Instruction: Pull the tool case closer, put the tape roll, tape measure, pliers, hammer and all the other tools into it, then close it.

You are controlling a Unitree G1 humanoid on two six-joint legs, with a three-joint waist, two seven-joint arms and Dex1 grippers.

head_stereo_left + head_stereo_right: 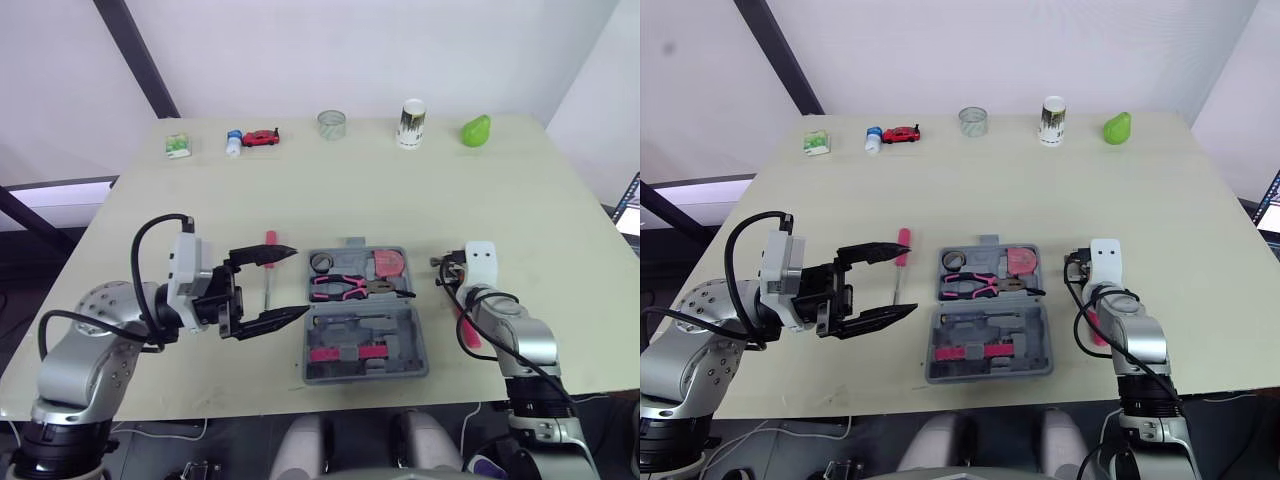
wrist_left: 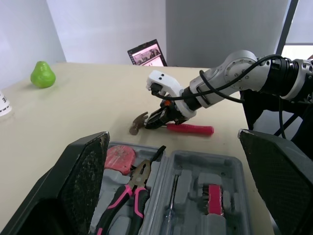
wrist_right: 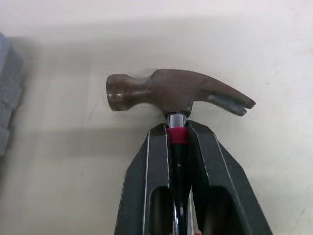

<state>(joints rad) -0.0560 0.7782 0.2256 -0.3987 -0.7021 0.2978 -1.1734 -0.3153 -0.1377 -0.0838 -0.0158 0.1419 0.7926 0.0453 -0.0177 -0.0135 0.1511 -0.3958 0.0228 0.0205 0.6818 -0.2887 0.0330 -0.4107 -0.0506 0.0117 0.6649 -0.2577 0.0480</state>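
right end effector (image 3: 177, 128) clenched on hammer (image 3: 166, 93) neck just under the head, on worktop (image 1: 520, 200) at 3 o'clock of open tool case (image 1: 418, 340), left end effector (image 1: 300, 281) released at 9 o'clock; risk: narrow grip could let handle swing on lift, clipping case rim.

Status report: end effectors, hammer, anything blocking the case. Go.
Left end effector open, left of tool case. Right end effector shut on hammer neck, right of case. Case open, screwdriver lying left of it. Path looks clear.
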